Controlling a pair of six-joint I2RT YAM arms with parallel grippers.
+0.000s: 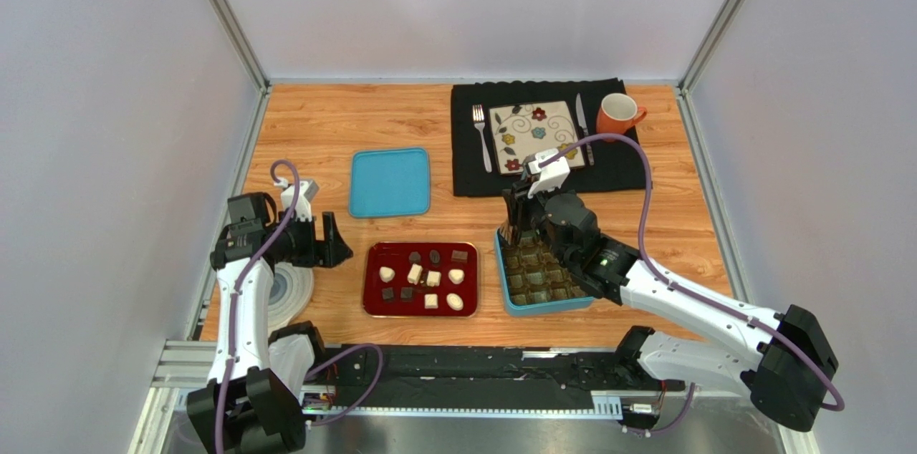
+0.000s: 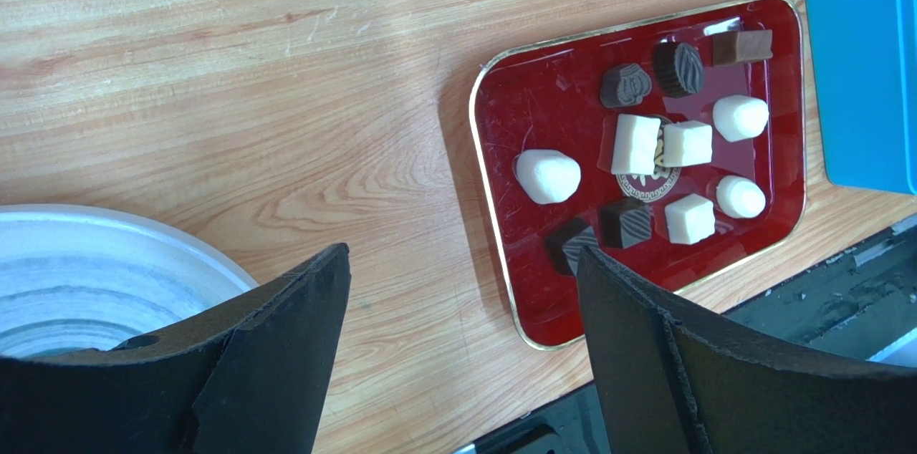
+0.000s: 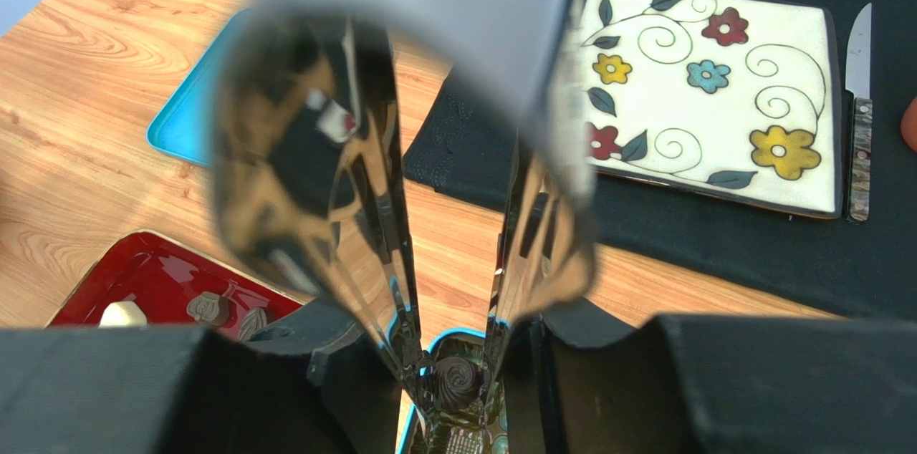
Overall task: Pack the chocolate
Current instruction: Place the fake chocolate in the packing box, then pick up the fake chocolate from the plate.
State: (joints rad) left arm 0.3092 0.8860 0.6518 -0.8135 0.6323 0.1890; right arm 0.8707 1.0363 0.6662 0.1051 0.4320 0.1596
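Note:
Several dark brown and white chocolates (image 1: 431, 277) lie on a red tray (image 1: 377, 304), which also shows in the left wrist view (image 2: 538, 121). My right gripper (image 1: 530, 209) is shut on metal tongs (image 3: 366, 153). The tongs' tips pinch a round dark swirl chocolate (image 3: 457, 377) at the far left corner of the blue compartment box (image 1: 502, 271). My left gripper (image 1: 334, 245) is open and empty, left of the tray, and its jaws stand wide apart (image 2: 463, 261) over bare wood.
A blue lid (image 1: 390, 182) lies behind the tray. A black mat holds a flowered square plate (image 1: 537, 133), a fork, a knife (image 3: 858, 100) and an orange mug (image 1: 617, 112). A white roll (image 2: 86, 271) sits by the left arm.

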